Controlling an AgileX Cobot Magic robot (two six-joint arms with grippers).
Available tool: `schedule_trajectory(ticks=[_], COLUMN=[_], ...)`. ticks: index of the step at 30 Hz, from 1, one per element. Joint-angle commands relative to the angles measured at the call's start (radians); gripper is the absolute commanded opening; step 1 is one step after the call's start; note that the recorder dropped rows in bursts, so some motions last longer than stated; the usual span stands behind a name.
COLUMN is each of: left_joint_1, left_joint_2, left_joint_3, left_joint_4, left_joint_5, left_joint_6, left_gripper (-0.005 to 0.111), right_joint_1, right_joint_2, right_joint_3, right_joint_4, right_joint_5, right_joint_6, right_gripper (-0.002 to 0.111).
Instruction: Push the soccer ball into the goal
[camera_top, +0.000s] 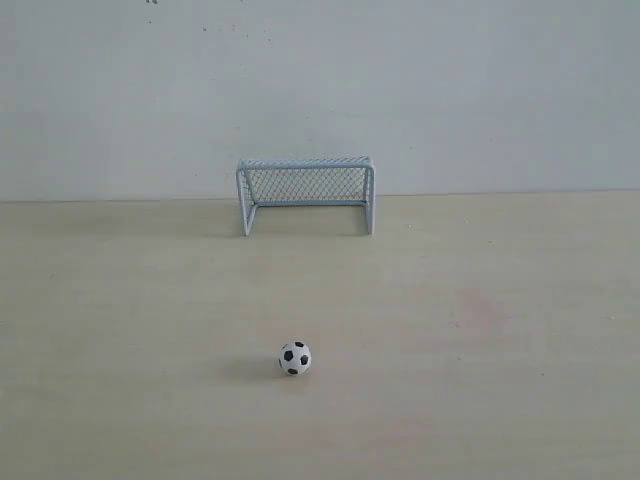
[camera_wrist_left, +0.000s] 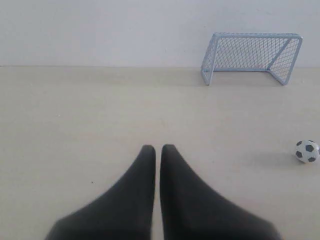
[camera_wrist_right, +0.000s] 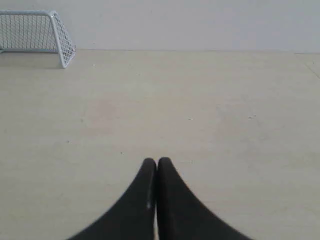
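Note:
The soccer ball (camera_top: 295, 358), small and white with black patches, rests on the pale wooden table in the exterior view, straight in front of the goal (camera_top: 306, 193) and well short of it. The goal has a pale blue-white frame and mesh net and stands against the back wall. In the left wrist view the ball (camera_wrist_left: 306, 151) lies far off to one side of my left gripper (camera_wrist_left: 158, 147), which is shut and empty; the goal (camera_wrist_left: 251, 57) stands beyond. My right gripper (camera_wrist_right: 157, 160) is shut and empty, with only a corner of the goal (camera_wrist_right: 37, 34) visible; the ball is out of that view. Neither gripper shows in the exterior view.
The table (camera_top: 500, 330) is a pale wood surface ending at a plain light wall (camera_top: 450, 90) behind the goal. A faint reddish stain (camera_top: 480, 308) marks the table right of the ball.

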Motion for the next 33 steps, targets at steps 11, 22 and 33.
schedule_trajectory(ticks=[11, 22, 33], left_joint_1=[-0.008, -0.008, -0.008], left_joint_2=[-0.004, -0.004, 0.09], left_joint_3=[0.003, 0.003, -0.271], left_joint_4=[-0.011, -0.011, -0.011], left_joint_5=[-0.027, -0.654, -0.58], left_joint_6=[-0.007, -0.007, -0.007], left_gripper=[0.004, 0.004, 0.004], right_joint_1=[-0.003, -0.003, -0.003], right_joint_2=[-0.005, -0.005, -0.005], right_joint_3=[0.0, 0.0, 0.0], right_joint_4=[-0.006, -0.006, -0.006], right_joint_5=[-0.013, -0.013, -0.013], right_joint_6=[0.0, 0.0, 0.0], right_gripper=[0.0, 0.0, 0.0])
